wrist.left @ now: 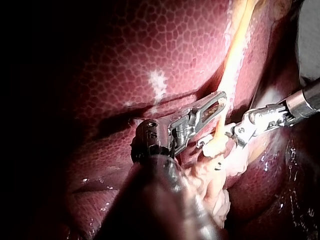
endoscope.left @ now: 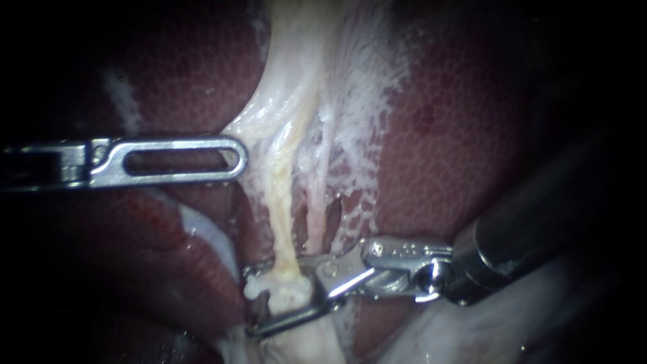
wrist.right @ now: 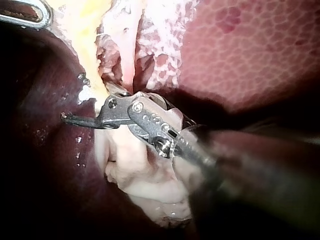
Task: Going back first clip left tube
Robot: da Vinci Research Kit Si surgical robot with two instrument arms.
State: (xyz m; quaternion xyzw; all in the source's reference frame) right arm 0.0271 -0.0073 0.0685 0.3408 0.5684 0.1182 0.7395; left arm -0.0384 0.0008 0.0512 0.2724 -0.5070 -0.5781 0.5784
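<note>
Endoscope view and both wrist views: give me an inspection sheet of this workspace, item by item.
Surface: liver, mottled dark red, wet, lying under everything.
Job's things: left tube, yellowish, running down among white tissue; a thinner pink tube beside it. No clip clearly made out.
Clutter: nothing seen.
End effectors: right instrument, jaws open, straddling the left tube low down; left instrument, tip at the edge of the white tissue, higher up the same tube.
Cables: nothing seen.
Surroundings: nothing seen beyond the lit tissue.
</note>
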